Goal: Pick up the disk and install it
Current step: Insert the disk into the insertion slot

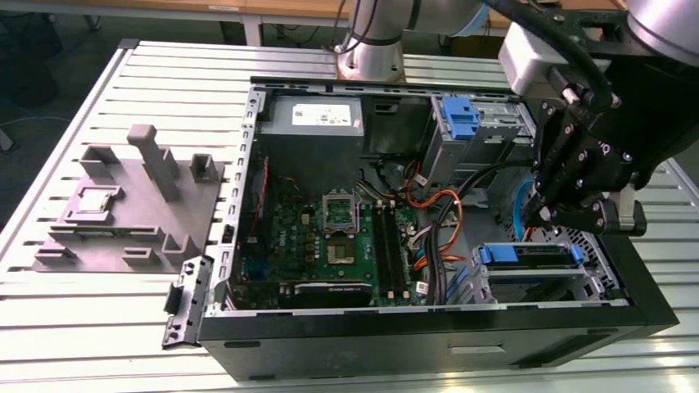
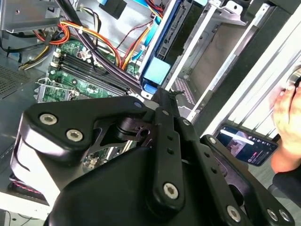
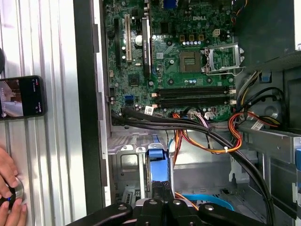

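Exterior view shows an open computer case (image 1: pixel 437 344) that lies on a slatted metal table (image 1: pixel 98 327), with the motherboard (image 1: pixel 317 237) facing up. The disk (image 1: pixel 528 255) sits in the silver drive bay (image 1: pixel 598 282), at the corner of the case on the exterior view's right, and its blue carrier is well visible. The gripper (image 1: pixel 543 219) hangs close above this carrier; I cannot tell if they touch. In both wrist views the 2 fingers (image 2: pixel 169 122) are pressed together and nothing is held between them. Their tips stand just beside the blue end tab of the disk. In the first wrist view a phone (image 3: pixel 21 96) lies on the table outside the case, and a person's hand (image 3: pixel 8 200) rests near it.
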Robot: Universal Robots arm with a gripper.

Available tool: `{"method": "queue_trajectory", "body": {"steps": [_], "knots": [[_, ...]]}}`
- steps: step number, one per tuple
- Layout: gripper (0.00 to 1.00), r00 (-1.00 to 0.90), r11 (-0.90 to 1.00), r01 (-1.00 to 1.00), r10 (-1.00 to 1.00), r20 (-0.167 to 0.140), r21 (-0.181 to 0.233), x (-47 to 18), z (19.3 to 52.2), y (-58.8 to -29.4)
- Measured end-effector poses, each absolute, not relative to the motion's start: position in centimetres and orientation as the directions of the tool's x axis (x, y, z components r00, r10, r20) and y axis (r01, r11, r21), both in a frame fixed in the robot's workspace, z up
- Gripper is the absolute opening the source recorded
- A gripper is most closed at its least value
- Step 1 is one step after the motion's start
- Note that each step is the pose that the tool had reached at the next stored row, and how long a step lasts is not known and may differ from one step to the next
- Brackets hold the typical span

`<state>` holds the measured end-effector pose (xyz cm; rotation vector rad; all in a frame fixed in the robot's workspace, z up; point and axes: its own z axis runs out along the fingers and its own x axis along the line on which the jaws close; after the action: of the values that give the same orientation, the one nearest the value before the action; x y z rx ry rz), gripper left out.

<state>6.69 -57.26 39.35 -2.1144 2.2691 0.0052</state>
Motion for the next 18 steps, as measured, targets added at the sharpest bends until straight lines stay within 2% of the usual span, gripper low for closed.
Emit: {"method": "queue_trajectory", "body": {"steps": [18], "knots": [[0.1, -0.07, 0.071, -0.997, -0.997, -0.031, -0.02, 6.8, 37.8, -57.3]]}}
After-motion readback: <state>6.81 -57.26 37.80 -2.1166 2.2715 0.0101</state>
